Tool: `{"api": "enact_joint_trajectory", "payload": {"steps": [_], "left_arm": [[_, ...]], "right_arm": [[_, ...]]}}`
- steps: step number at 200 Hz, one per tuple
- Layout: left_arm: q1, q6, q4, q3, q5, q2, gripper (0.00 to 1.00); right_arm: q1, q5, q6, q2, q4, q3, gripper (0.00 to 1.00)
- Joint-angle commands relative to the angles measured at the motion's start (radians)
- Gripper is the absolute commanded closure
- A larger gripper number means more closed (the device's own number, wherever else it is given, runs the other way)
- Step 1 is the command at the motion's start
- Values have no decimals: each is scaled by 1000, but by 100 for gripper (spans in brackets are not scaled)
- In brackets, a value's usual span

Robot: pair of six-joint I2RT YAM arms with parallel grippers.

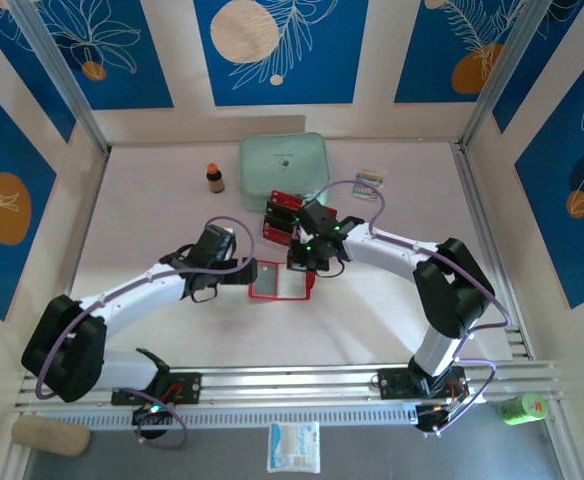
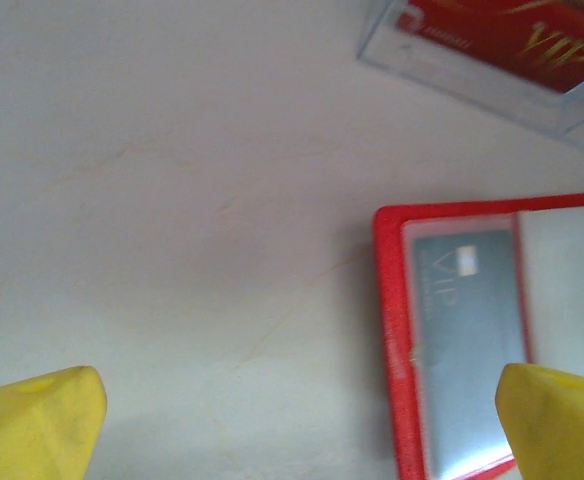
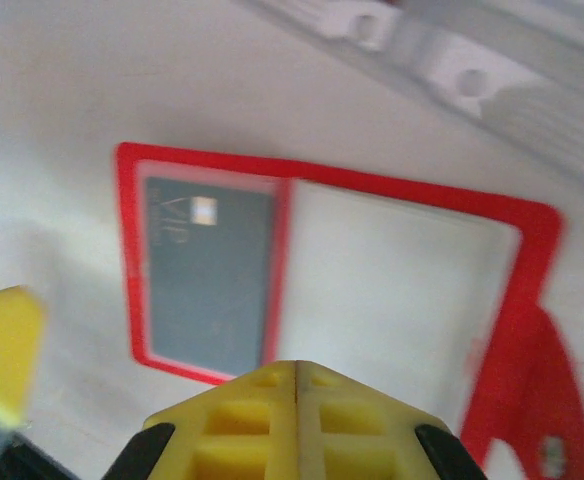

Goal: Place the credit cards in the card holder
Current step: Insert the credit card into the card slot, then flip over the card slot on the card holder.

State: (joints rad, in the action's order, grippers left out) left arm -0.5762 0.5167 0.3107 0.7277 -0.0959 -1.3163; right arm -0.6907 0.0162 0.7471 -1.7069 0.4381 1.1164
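Jaws on the left gripper [image 2: 292, 435] stand fully spread and hold nothing, moving above the desk near the 9 o'clock edge of the card holder [image 3: 322, 180] — likely to pin it flat. Those of the right gripper [image 3: 297, 375] are pressed together and empty, hovering near its 1 o'clock corner. The holder lies open mid-desk [image 1: 152, 200], with one card [image 3: 207, 275] inside a clear pocket. The other credit cards [image 1: 282, 218] sit stacked at its 12 o'clock — probably the next pick.

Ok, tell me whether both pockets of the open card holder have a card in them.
No: the card holder shows a grey card in one pocket, while the other pocket looks pale and bare.
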Motion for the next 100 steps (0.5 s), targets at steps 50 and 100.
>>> {"api": "enact_joint_trajectory", "payload": {"steps": [50, 100], "left_arm": [[-99, 66, 9, 86, 73, -33, 0], [-199, 116, -58, 127, 54, -136, 0]], "right_arm": [[80, 98, -41, 2, -4, -30, 100], [80, 118, -49, -60, 4, 20, 100]]}}
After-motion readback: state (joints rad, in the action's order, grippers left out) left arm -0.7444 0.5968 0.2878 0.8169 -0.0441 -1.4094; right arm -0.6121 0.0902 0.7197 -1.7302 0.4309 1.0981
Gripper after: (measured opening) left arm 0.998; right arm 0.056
